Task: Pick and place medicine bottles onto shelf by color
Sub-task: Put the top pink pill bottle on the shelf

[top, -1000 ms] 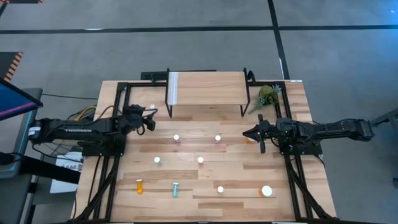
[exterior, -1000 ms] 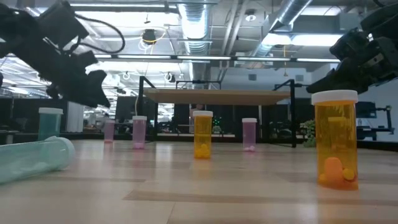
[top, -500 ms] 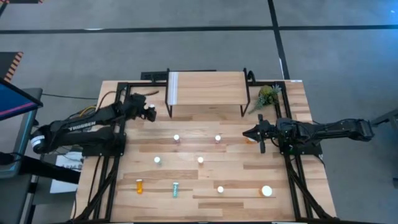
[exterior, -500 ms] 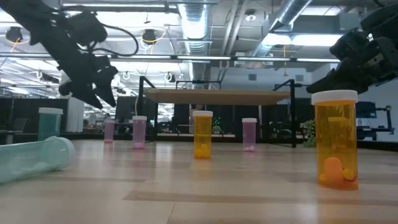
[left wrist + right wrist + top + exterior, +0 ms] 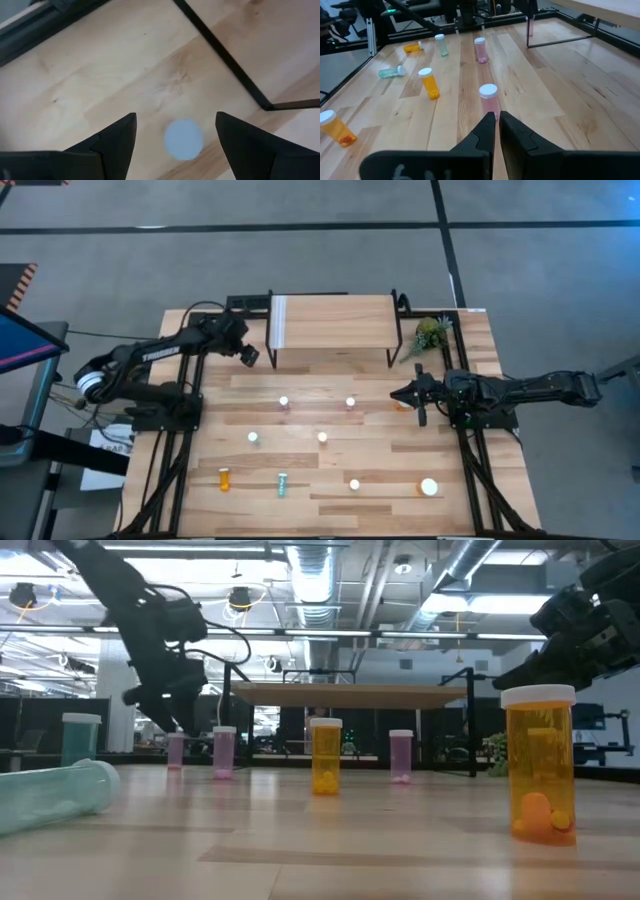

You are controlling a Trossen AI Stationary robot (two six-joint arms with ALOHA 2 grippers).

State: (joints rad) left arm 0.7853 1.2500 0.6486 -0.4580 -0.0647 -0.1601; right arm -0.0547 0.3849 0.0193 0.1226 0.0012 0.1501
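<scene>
The left gripper (image 5: 246,356) has swung from the table's left edge toward the far side and now hangs, fingers spread and empty, directly over a white-capped bottle (image 5: 184,139) standing by the shelf's (image 5: 330,320) near-left leg (image 5: 225,57). In the left wrist view the cap sits between the two open fingers (image 5: 112,142), so the arm looks lined up for a descent and grasp; that bottle's body colour cannot be told from above. The right gripper (image 5: 419,402) has not moved: pressed shut and holding nothing, it waits at the right side, near a pink bottle (image 5: 489,100). The shelf top is bare, and the other bottles are scattered on the tabletop (image 5: 380,465), a teal one and an orange one lying on their sides at the near left, so sorting has barely begun
</scene>
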